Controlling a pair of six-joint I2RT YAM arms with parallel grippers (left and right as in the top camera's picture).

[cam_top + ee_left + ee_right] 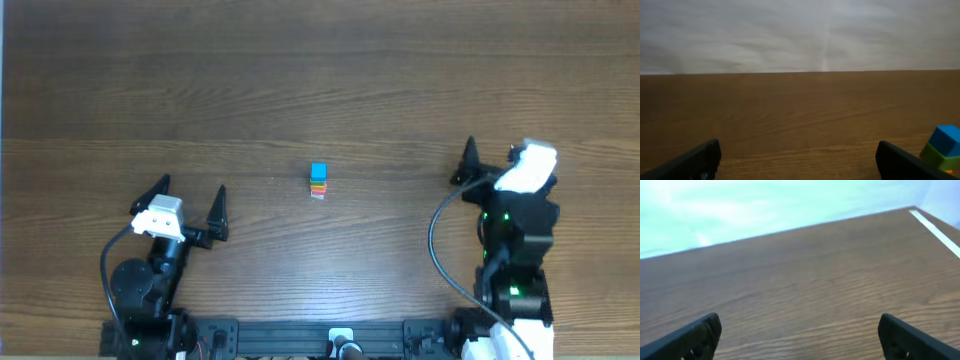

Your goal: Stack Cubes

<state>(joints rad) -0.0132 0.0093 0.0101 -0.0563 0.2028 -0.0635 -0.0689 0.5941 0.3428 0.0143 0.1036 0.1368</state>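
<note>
Stack of cubes (pixel 318 181) stands mid-table, between the two arms and well apart from both. Blue cube (pixel 318 172) on top, green cube (pixel 935 155) right under it, orange lower down. Left gripper (pixel 192 184) sits near-left of the stack, fingers spread wide, holding nothing. Right gripper (pixel 799 325) is off to the right, fingers also spread wide, holding nothing. Wooden table (pixel 320 80) underneath; pale wall (pixel 800 30) at the far edge.
</note>
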